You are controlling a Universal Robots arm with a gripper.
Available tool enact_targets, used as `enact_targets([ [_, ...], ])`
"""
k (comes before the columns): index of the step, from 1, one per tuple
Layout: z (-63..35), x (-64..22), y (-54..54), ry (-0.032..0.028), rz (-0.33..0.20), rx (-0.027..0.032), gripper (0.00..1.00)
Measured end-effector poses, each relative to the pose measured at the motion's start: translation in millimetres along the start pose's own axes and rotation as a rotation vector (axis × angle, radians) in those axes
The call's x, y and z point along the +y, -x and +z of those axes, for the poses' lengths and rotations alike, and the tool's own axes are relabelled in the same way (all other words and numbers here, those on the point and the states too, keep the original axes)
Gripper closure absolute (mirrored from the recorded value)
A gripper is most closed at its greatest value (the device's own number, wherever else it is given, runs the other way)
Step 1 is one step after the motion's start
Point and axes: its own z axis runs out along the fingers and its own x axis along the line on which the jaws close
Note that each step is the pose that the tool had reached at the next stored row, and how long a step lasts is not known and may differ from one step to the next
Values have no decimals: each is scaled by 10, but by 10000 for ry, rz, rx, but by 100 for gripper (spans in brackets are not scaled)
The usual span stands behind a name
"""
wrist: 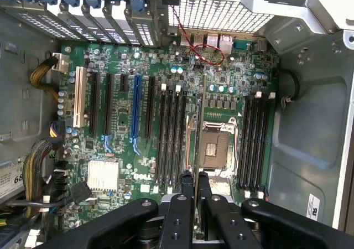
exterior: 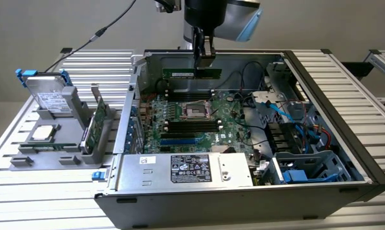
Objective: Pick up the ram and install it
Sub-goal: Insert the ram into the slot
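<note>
The end effector (exterior: 205,61) is pressed together on the ram (exterior: 179,73), pinching it near its middle in the upper centre of the exterior view. The stick hangs on edge, with its long axis running across the frame. It sits above the open computer case (exterior: 365,158) and clear of the motherboard (exterior: 234,112). The black memory slots (exterior: 191,125) lie below it, roughly parallel. The case also holds a power supply (exterior: 186,170). On the tabletop at the exterior view's left, a grey fixture (exterior: 26,163) carries a processor chip (exterior: 44,132), a hard drive (exterior: 48,96) and a green card (exterior: 98,120).

Readable text | motherboard (wrist: 188,102): "DELL" | white label (wrist: 11,178) at case edge: "68" | power-supply label (exterior: 191,168): illegible
</note>
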Motion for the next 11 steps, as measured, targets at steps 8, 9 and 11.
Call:
enact_targets([
  [8, 94, 7, -2, -7, -1, 2, 86],
  [9, 114, 7, -5, -7, -1, 2, 86],
  [11, 149, 8, -17, -7, 0, 2, 86],
])
